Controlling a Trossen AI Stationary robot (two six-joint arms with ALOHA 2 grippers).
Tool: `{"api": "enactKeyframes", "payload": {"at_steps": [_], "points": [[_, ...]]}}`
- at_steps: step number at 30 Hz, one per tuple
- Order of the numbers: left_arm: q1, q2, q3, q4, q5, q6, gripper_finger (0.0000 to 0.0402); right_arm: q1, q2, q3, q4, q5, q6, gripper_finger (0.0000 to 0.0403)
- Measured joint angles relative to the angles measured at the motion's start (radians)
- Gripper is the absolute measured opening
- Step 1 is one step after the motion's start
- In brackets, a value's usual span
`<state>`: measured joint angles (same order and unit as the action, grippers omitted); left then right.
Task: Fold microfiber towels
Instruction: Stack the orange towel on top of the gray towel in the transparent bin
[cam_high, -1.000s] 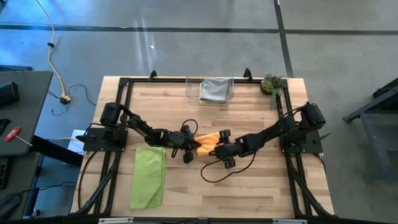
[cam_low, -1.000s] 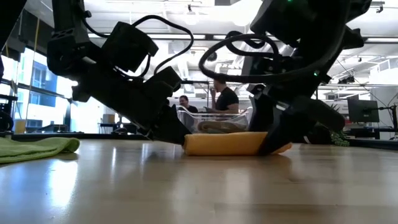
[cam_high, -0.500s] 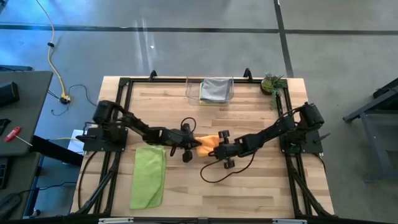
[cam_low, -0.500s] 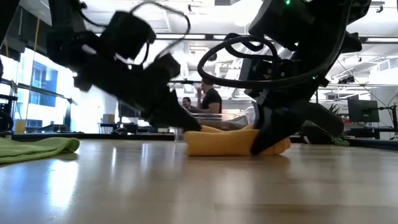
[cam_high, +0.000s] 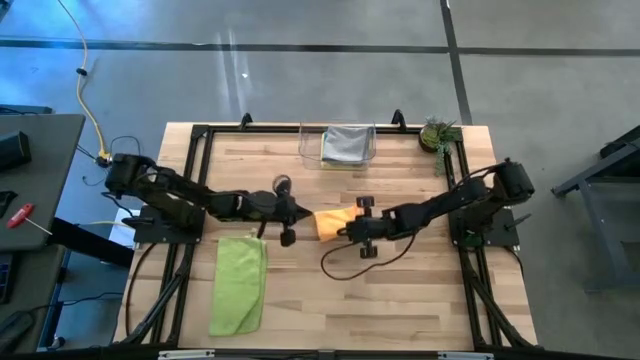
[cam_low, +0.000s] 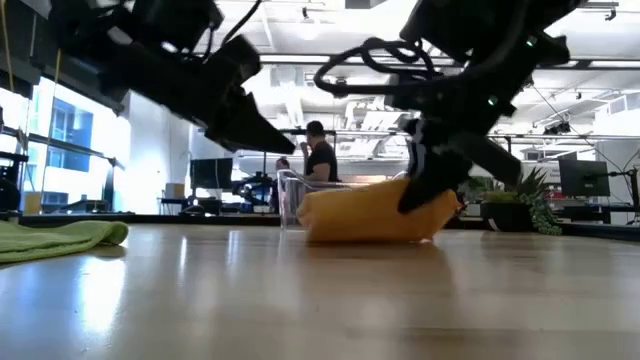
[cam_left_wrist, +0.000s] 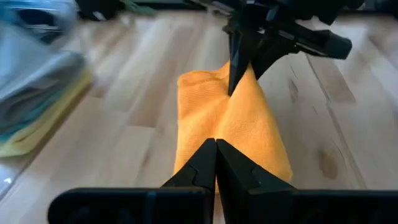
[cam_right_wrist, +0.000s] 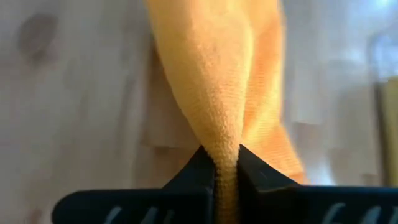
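My right hand (cam_high: 345, 232) is pinched tight on a ridge of the orange towel (cam_high: 333, 222), and in the right wrist view I see the cloth (cam_right_wrist: 217, 81) squeezed up between the two fingers (cam_right_wrist: 255, 177). In the low view that hand (cam_low: 425, 195) has the towel's edge (cam_low: 365, 212) lifted while the rest of the bundle sits on the wooden surface (cam_high: 400, 290).

My left hand (cam_high: 303, 213) has its fingers pressed together with nothing between them. Its tip is just beside the towel's near edge, and from the left wrist view I cannot tell whether it touches the cloth (cam_left_wrist: 224, 118). In the low view it (cam_low: 280, 145) hangs above the surface, clear of the bundle.

The lime green towel (cam_high: 240, 283) lies flat near the front left of the surface, well apart from both hands. A grey towel (cam_high: 347, 142) rests in the clear bin (cam_high: 305, 150) at the far edge, with a small plant (cam_high: 437, 133) near it.
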<state>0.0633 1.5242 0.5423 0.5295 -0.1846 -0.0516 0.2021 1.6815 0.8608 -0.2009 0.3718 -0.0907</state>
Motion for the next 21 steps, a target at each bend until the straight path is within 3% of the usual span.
{"api": "enactKeyframes", "payload": {"at_steps": [6,12,21], "points": [[0.088,-0.055,-0.156,0.222,0.06,-0.041,0.0,-0.096,-0.122,0.004,-0.03,0.005,-0.066,0.0004],[0.134,-0.09,-0.199,0.225,0.071,-0.038,0.0,-0.224,-0.209,0.111,-0.149,0.012,-0.162,0.0004],[0.155,-0.09,-0.201,0.228,0.072,-0.029,0.0,-0.47,-0.183,0.302,-0.224,-0.01,-0.356,0.0004]]}}
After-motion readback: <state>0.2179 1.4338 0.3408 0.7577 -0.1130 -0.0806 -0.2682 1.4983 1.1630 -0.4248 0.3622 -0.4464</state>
